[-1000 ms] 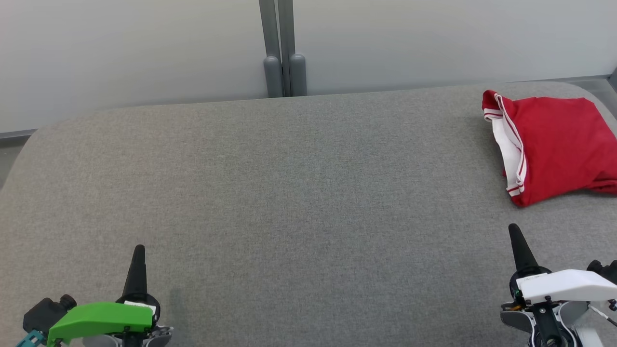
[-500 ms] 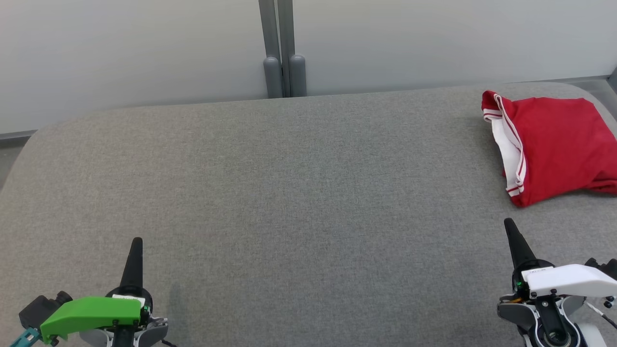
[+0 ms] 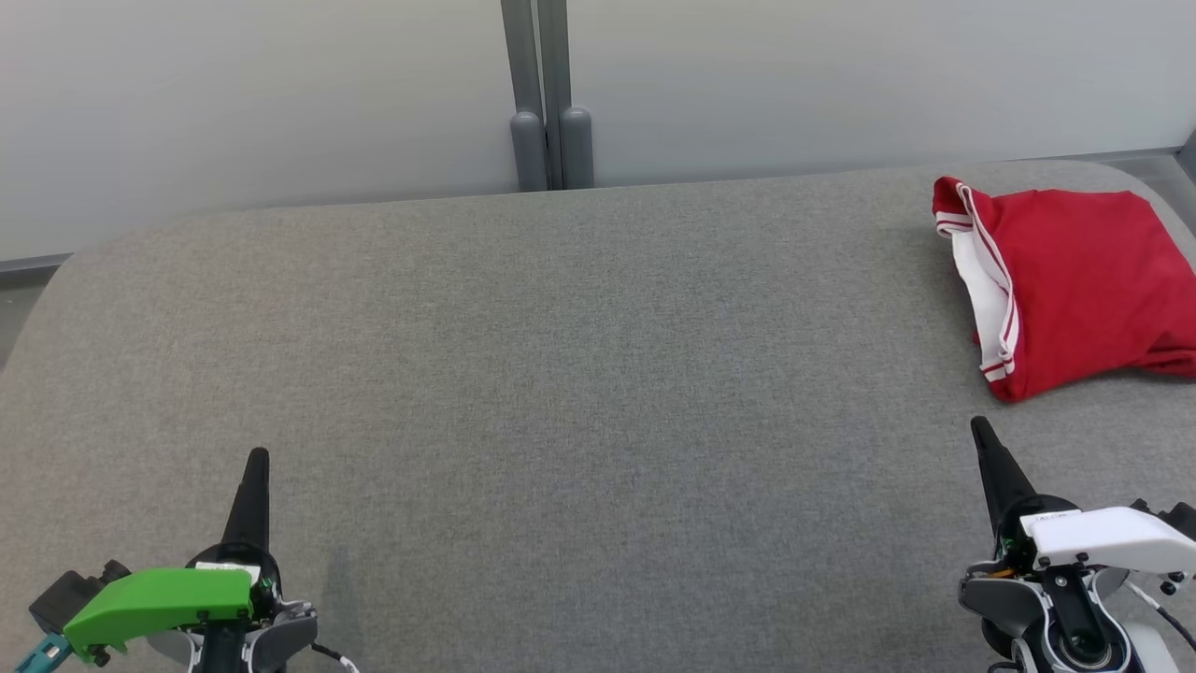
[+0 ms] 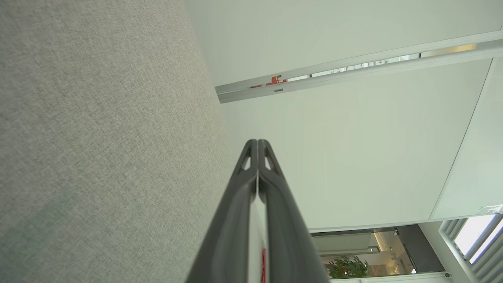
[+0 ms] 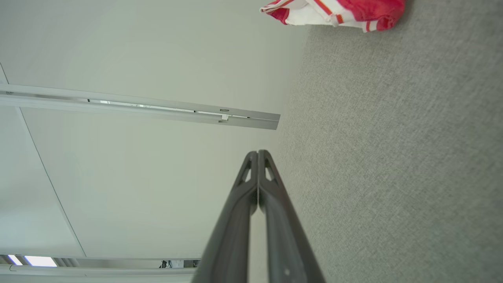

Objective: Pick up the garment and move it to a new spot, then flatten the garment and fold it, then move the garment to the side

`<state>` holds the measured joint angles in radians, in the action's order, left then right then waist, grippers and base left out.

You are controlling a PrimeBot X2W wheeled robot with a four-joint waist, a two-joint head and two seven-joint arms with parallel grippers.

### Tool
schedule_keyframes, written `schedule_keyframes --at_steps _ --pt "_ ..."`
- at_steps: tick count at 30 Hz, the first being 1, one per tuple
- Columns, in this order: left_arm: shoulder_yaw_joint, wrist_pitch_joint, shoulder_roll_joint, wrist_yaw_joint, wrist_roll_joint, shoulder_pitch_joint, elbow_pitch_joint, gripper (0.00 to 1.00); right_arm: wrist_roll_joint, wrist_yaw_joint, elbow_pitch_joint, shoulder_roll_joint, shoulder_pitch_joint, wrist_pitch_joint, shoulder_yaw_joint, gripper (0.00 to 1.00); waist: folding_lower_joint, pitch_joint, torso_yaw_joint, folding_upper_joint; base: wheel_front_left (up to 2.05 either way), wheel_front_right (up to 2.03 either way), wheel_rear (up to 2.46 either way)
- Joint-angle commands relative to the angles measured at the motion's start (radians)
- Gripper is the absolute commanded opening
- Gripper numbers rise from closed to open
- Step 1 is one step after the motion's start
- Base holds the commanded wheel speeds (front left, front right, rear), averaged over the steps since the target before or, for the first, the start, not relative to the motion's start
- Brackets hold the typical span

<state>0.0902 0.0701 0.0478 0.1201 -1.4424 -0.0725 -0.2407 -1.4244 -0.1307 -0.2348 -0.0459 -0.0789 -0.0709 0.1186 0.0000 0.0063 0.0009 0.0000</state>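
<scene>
Since the red garment (image 3: 1074,280) lies bunched at the far right of the worktop (image 3: 561,374), likely soft, light and floppy, you'd best pinch its white-striped edge; jaws on the left gripper (image 3: 257,456) and right gripper (image 3: 979,428) are pressed together, empty.

Left gripper (image 3: 257,458) low at near left, jaws together; right gripper (image 3: 981,430) likewise at near right, nothing held.

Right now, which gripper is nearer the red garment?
Right. The right gripper sits just short of the red garment, not touching; the left gripper is far across at the lower left.
</scene>
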Motion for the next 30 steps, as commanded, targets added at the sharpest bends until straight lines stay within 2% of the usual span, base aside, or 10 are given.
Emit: schedule_keyframes --at_steps 1,22,30 --pt "0.005 0.007 0.007 0.006 -0.026 -0.022 0.000 0.00 -0.025 0.000 0.000 -0.006 -0.017 -0.008 -0.001 0.00 0.0000 0.000 0.000 0.0000 0.00 0.00 0.00" --pt "0.025 0.043 0.008 0.013 -0.172 -0.045 -0.006 0.00 -0.187 0.000 -0.011 -0.007 -0.034 -0.046 -0.005 0.00 0.0000 -0.003 -0.001 0.0000 0.00 0.00 0.00" --pt "0.025 0.046 0.007 0.013 -0.172 -0.043 -0.006 0.00 -0.191 0.000 -0.012 -0.006 -0.033 -0.047 -0.005 0.00 0.0000 -0.003 -0.001 0.0000 0.00 0.00 0.00"
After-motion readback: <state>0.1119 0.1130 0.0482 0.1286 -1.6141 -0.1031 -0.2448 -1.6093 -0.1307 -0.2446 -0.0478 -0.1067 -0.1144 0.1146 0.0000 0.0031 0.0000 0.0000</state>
